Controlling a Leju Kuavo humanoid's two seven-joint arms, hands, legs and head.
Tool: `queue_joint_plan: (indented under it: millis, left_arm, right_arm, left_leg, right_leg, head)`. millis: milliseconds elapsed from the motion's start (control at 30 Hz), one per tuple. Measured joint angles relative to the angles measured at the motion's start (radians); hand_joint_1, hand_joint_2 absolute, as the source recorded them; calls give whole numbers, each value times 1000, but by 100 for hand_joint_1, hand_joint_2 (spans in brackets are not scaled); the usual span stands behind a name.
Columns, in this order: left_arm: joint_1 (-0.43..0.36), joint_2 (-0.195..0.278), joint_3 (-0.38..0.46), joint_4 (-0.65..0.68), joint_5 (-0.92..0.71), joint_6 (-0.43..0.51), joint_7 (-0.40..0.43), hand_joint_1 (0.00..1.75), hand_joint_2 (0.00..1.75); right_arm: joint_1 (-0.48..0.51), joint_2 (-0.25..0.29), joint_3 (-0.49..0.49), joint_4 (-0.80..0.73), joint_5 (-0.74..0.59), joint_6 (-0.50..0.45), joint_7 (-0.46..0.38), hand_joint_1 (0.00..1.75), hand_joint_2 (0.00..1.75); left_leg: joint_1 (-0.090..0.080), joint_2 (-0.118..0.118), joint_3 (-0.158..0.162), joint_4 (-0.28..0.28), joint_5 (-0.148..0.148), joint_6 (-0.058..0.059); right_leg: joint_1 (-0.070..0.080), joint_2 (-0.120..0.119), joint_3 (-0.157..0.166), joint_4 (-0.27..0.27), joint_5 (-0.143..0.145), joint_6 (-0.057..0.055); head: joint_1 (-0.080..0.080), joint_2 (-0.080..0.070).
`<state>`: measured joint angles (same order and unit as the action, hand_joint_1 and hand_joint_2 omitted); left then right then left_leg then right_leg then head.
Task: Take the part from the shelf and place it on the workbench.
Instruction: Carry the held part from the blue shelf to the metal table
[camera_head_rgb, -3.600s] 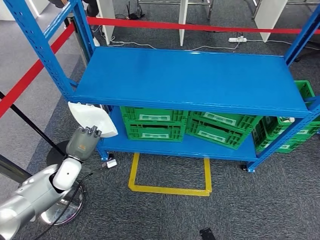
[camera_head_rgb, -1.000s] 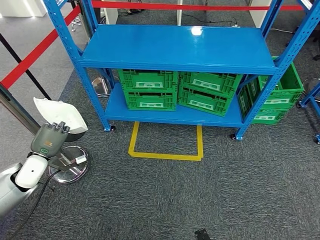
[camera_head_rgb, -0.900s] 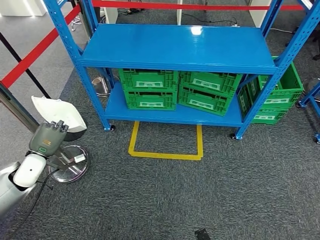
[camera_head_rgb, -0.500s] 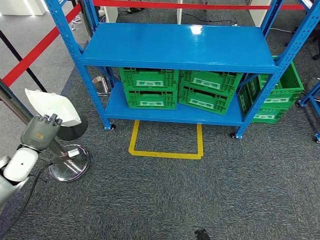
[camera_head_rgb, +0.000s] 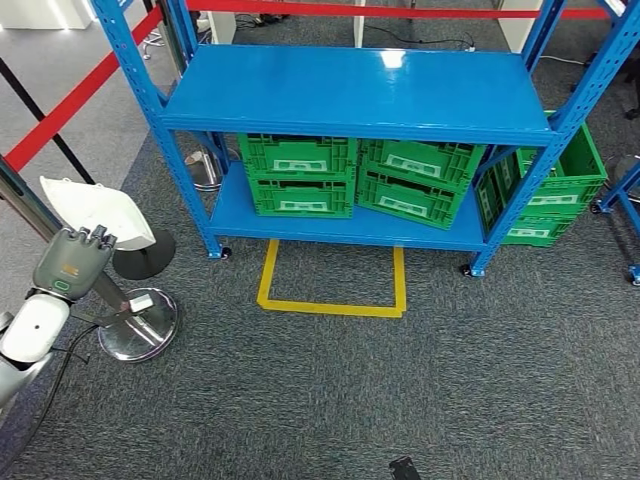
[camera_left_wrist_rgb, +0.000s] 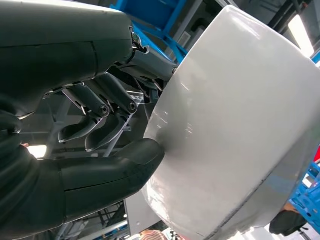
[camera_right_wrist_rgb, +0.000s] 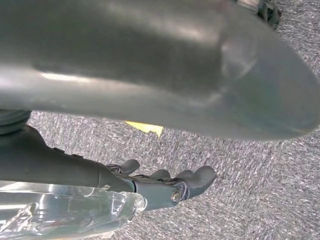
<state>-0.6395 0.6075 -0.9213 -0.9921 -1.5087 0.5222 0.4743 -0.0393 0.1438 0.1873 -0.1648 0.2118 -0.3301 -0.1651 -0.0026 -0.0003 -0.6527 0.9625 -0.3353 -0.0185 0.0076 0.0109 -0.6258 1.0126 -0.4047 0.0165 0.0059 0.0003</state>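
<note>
The part (camera_head_rgb: 94, 210) is a white, smooth curved shell held out over the carpet, left of the blue shelf (camera_head_rgb: 355, 90). My left hand (camera_head_rgb: 72, 262) grips its near edge from below. In the left wrist view the thumb (camera_left_wrist_rgb: 109, 170) presses one face of the white part (camera_left_wrist_rgb: 241, 125) and the dark fingers (camera_left_wrist_rgb: 94, 115) curl behind it. My right hand (camera_right_wrist_rgb: 166, 185) hangs over grey carpet, fingers loosely extended and holding nothing.
Green crates (camera_head_rgb: 302, 175) fill the shelf's lower level, with more at the right end (camera_head_rgb: 562, 195). A round metal stanchion base (camera_head_rgb: 138, 322) and a black one (camera_head_rgb: 143, 253) sit under my left hand. Red barrier tape (camera_head_rgb: 53, 120) runs along the left. A yellow floor marking (camera_head_rgb: 332, 305) lies before the shelf.
Since 3.6 s ago the camera has backed away from the shelf. Over the last second my left hand has carried the white part leftward, away from the shelf post.
</note>
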Motion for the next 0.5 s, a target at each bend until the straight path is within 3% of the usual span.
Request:
queue_joint_plan:
  millis: [500]
  left_arm:
    - [16, 1, -2, -8, 0, -11, 7, 175, 175]
  right_arm:
    - [0, 0, 0, 0, 4, -3, -25, 0, 0]
  left_leg:
    - [0, 0, 0, 0, 1, 0]
  right_leg:
    - [0, 0, 0, 0, 1, 0]
  head:
    - [0, 0]
